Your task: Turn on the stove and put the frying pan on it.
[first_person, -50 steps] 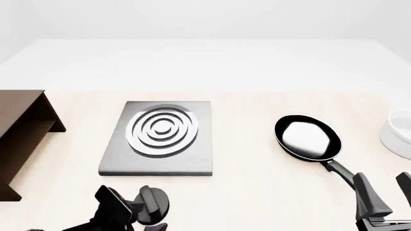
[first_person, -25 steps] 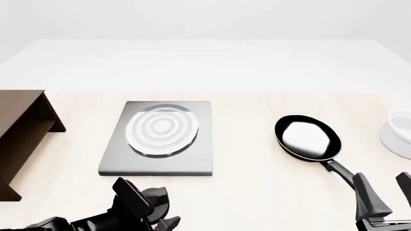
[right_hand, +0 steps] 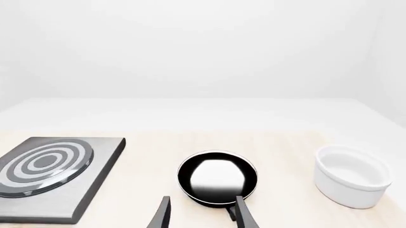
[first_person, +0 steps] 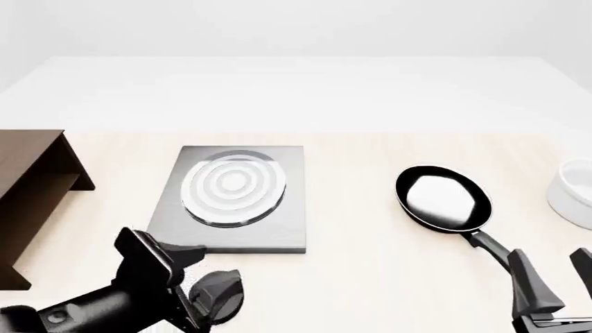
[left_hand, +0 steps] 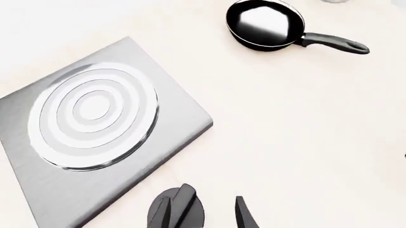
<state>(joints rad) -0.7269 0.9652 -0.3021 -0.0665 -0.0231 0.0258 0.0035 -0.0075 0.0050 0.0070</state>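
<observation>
The stove is a grey square plate with a pale ringed burner, left of centre; it also shows in the left wrist view. Its black knob lies on the table in front of it. My left gripper is open beside the knob, and one finger overlaps the knob in the wrist view. The frying pan sits to the right, its handle pointing at me. My right gripper is open and empty just behind the handle's end, with the pan ahead of its fingers.
A dark brown wooden cabinet stands at the left edge. A white bowl stands at the right edge, right of the pan, and also shows in the right wrist view. The far half of the table is white.
The burner rings turned from dark-and-light to pale all over. My left gripper swung left and drew back from over the knob. The right arm and the pan have not moved.
</observation>
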